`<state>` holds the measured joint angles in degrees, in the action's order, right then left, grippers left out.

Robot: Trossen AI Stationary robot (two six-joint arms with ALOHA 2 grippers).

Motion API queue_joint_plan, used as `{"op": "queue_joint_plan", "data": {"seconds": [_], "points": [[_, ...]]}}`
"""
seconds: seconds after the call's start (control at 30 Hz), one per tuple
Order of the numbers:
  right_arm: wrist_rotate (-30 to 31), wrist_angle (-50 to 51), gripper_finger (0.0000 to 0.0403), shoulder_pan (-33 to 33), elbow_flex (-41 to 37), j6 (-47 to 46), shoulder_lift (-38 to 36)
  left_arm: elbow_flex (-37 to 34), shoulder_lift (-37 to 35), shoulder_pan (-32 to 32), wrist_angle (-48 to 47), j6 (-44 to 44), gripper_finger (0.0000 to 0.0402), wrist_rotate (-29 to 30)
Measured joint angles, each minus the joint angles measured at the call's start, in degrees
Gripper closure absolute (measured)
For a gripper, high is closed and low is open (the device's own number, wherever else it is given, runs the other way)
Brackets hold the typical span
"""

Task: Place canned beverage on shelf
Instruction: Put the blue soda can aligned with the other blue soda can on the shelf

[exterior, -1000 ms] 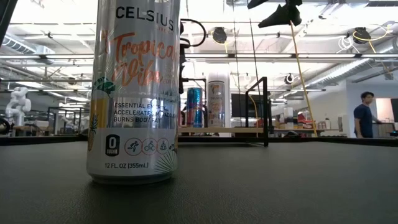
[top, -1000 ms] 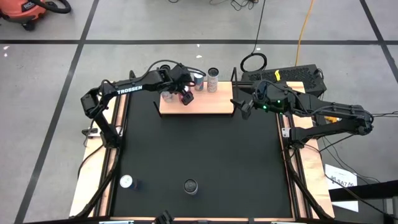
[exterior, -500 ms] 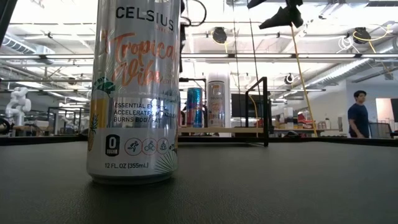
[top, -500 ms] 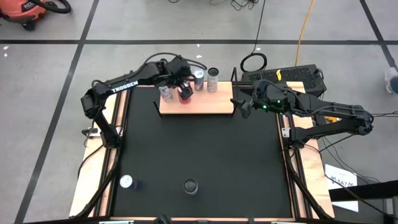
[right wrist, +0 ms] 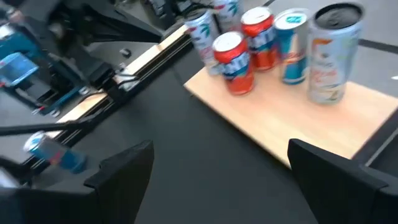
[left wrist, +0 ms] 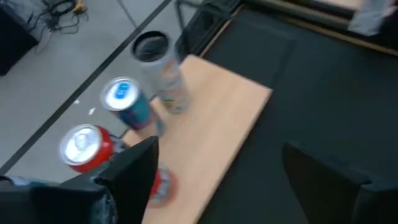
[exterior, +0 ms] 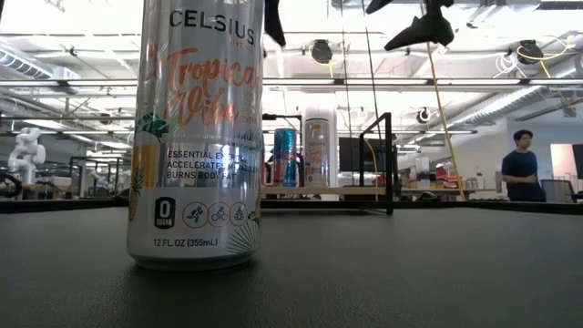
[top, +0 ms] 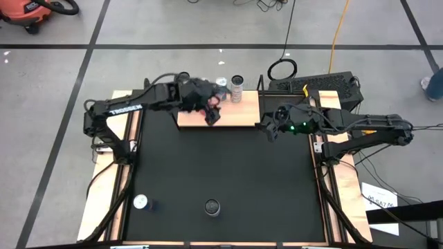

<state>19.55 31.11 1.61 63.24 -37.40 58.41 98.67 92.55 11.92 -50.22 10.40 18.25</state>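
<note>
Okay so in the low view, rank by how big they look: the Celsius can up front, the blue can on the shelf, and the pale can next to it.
1. Celsius can, by far the largest, though it stands nearest the camera.
2. Pale can on the shelf, taller than its neighbour.
3. Blue can, smallest.

The two shelf cans stand at about the same distance, so that comparison is fair.

shelf (top: 235, 116): light wood board, black frame posts at ends, far edge of black mat. on it six upright cans near its left end: two red (right wrist: 235, 62), blue (right wrist: 291, 43), tall pale one (right wrist: 329, 53), two white ones (right wrist: 200, 30). two more cans (top: 212, 207) upright on mat near front edge, one at left (top: 141, 202).
</note>
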Motion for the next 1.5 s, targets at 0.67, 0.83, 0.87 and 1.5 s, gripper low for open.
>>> {"op": "queue_joint_plan", "data": {"seconds": [0.67, 0.83, 0.87, 1.5], "points": [[0.11, -12.78, 0.0046, -12.32, 0.00, 2.67, 10.56, -2.78, -7.82, -41.52, -30.74, 47.41, 0.0121, 8.92], [-0.25, -20.24, 0.0046, -13.94, 0.00, 0.99, 15.95, -2.78, -7.76, -50.09, -37.61, 56.59, 0.0119, -1.89], [-0.31, -21.34, 0.0046, -14.08, 0.00, 0.62, 16.77, -2.78, -7.78, -51.81, -39.23, 58.54, 0.0117, -2.81], [9.90, -23.22, 0.0046, -18.83, 0.00, -11.15, 18.78, -21.97, -12.04, -76.82, -31.05, 80.87, 0.0006, -6.70]]}}
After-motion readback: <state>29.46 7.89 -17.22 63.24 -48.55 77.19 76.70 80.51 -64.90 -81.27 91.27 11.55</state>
